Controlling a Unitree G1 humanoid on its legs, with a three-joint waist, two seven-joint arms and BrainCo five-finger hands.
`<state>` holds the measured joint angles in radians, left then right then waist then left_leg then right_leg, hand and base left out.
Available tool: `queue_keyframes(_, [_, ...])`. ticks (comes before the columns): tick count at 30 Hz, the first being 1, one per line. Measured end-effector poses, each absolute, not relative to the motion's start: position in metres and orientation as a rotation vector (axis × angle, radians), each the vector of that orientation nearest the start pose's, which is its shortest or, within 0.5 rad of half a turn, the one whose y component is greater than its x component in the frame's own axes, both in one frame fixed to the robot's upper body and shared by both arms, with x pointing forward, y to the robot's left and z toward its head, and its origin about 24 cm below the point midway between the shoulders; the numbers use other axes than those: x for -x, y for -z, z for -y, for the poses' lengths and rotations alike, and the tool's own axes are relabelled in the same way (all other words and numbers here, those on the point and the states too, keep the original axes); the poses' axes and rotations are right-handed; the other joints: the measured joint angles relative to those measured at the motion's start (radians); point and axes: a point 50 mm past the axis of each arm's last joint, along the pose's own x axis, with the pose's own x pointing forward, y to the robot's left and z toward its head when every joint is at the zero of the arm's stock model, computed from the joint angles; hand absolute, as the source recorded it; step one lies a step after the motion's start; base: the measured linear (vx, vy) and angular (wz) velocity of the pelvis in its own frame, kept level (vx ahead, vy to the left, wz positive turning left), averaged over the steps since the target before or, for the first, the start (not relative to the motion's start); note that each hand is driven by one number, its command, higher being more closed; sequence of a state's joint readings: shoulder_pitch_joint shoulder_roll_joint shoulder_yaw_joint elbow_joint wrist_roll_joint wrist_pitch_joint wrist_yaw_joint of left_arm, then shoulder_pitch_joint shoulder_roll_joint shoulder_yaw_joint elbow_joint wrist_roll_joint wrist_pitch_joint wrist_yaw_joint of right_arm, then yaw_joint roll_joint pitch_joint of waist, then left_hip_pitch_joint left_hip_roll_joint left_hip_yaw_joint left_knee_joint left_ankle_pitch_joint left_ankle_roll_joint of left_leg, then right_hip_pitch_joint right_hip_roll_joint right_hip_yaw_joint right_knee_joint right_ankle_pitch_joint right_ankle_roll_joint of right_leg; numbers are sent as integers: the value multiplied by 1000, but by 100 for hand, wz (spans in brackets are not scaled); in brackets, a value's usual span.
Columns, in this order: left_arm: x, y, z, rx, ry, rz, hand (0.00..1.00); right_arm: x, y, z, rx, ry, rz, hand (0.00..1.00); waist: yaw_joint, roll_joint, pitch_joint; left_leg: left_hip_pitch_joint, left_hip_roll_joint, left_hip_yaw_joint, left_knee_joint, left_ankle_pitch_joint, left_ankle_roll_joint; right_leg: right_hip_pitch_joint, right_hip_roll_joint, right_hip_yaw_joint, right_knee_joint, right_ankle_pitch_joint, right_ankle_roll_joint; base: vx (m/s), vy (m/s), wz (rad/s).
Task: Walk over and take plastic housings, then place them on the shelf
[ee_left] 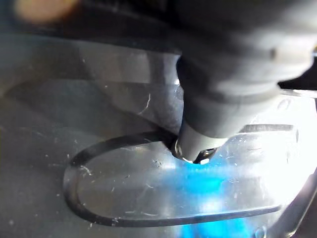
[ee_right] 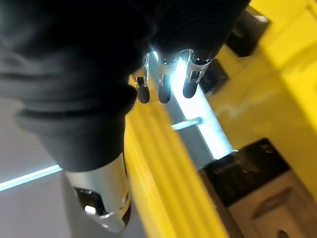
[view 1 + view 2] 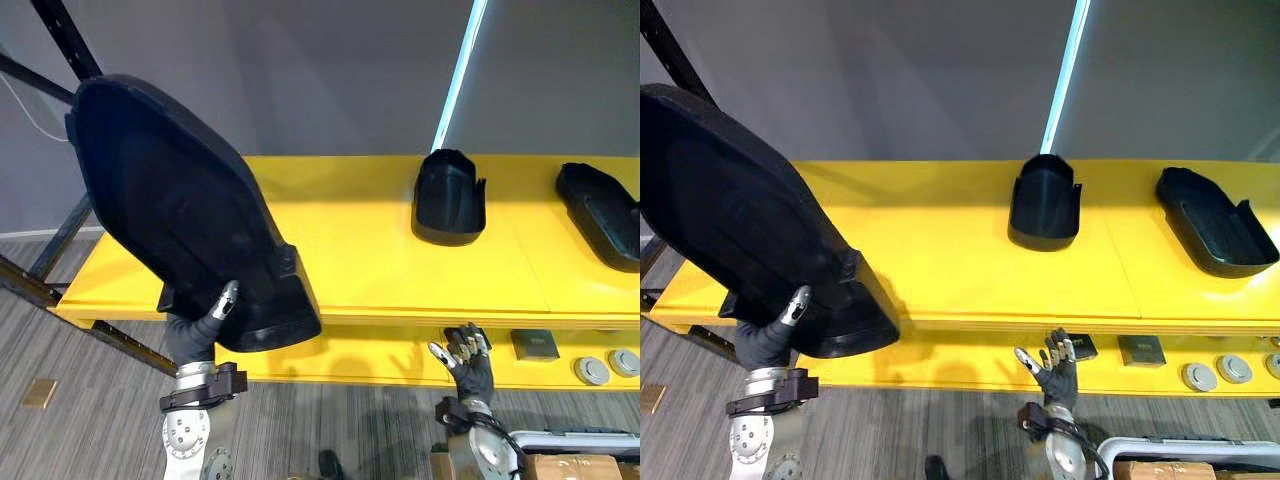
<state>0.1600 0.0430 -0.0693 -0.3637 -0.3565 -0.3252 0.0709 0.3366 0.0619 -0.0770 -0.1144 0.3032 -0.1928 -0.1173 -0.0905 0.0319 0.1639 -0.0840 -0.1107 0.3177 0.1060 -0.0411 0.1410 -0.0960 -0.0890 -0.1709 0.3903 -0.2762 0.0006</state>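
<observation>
One large black plastic housing (image 3: 170,210) hangs tilted over the left end of the yellow shelf (image 3: 350,260), its lower end overhanging the front edge. The left hand (image 3: 195,335) grips it from below, the thumb laid over its inner face. In the left wrist view a fingertip (image 1: 195,151) presses on its glossy inner wall. It is not yet set down, so placing it looks like the step in hand. Further right, two more housings sit on the top board, well apart: the middle housing (image 3: 450,200) near the centre and the right housing (image 3: 603,215) by the right edge. Lower down, before the lower board with its dark blocks (image 3: 535,344) and grey discs (image 3: 592,371), the right hand (image 3: 468,365) is empty, fingers spread. By my reading, two are placed and a third nearly so.
</observation>
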Motion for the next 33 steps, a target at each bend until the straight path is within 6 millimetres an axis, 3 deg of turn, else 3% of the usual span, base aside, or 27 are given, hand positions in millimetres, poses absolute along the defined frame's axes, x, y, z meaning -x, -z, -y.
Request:
queue_keyframes(2, [-212,-120,-152,397,-3,522,100,-173,-18,190,-296,362,7,0,-5,0,-1,7,2,-13,0,0,-1,32,11,-1,-53,32,14,134,-4,2])
queue_keyframes(4, [-214,-124,-145,431,36,538,100,-177,-43,191,-268,342,118,0,-7,0,-2,16,7,-16,-12,0,-1,52,22,-1,-88,51,15,59,-3,-4])
queue_keyframes(6, [-214,-126,-141,456,68,542,100,-182,-85,189,-240,286,342,0,-5,-1,-25,44,8,-23,-42,9,-10,90,34,-3,-136,68,12,13,4,2])
queue_keyframes(8, [-213,-127,-139,464,87,547,100,-187,-101,188,-225,263,439,0,-2,-2,-46,50,8,-31,-53,15,-15,98,36,-9,-154,73,9,10,13,9])
queue_keyframes(11, [-213,-126,-139,464,86,545,100,-193,-103,185,-234,246,454,0,10,1,-55,40,6,-46,-49,22,-25,97,35,-23,-159,74,7,-15,9,17])
queue_keyframes(14, [-210,-121,-142,478,66,523,100,-207,-94,174,-257,204,414,0,30,-1,-21,-106,36,-100,254,-46,-130,98,18,-15,-175,96,-1,-75,-36,-13])
queue_keyframes(15, [-208,-117,-146,476,42,509,100,-215,-94,166,-266,163,413,0,51,5,-6,-173,75,-137,440,-86,-177,100,18,7,-175,104,0,-59,-20,-61])
queue_keyframes(17, [-204,-109,-153,465,0,476,100,-219,-97,157,-276,118,418,0,58,3,-5,-194,176,-144,551,-125,-203,123,7,27,-189,111,8,15,25,-41])
queue_keyframes(19, [-200,-99,-159,451,-39,434,100,-223,-102,155,-260,89,439,0,48,8,-12,-174,296,-191,503,-127,-206,131,-28,35,-191,116,16,98,178,-5])
queue_keyframes(22, [-198,-97,-166,424,-57,426,100,-225,-103,157,-243,82,441,0,47,20,-19,-136,361,-307,388,-109,-191,129,-65,39,-197,129,38,113,346,4])
queue_keyframes(23, [-197,-96,-170,404,-63,423,100,-225,-102,157,-246,86,439,0,46,37,-30,-107,389,-350,305,-72,-178,134,-75,35,-206,138,56,142,475,14])
queue_keyframes(24, [-197,-96,-173,388,-67,421,100,-225,-102,158,-245,90,440,0,46,57,-43,-83,393,-389,254,-31,-233,151,-86,25,-227,145,101,160,523,20])
queue_keyframes(26, [-198,-99,-178,345,-69,424,100,-225,-101,160,-253,101,437,0,39,44,-53,-69,348,-380,242,-119,-332,189,-140,16,-268,170,160,135,573,46])
queue_keyframes(27, [-198,-100,-185,302,-70,421,100,-227,-100,156,-271,100,434,0,47,13,-57,-65,294,-365,247,-139,-316,195,-195,19,-271,196,195,99,636,37])
queue_keyframes(29, [-196,-100,-194,251,-76,409,100,-231,-100,152,-285,85,432,0,60,2,-58,-51,259,-339,264,-148,-299,190,-234,27,-255,256,214,46,468,-10])
queue_keyframes(31, [-196,-104,-205,198,-89,423,100,-236,-107,147,-290,57,462,0,89,3,-63,-26,251,-258,268,-161,-265,109,-258,52,-174,327,190,-10,402,-68])
queue_keyframes(33, [-197,-106,-207,186,-89,431,100,-238,-111,144,-291,41,474,0,83,8,-67,-40,249,-223,256,-157,-233,60,-248,29,-164,347,159,-57,274,-55])
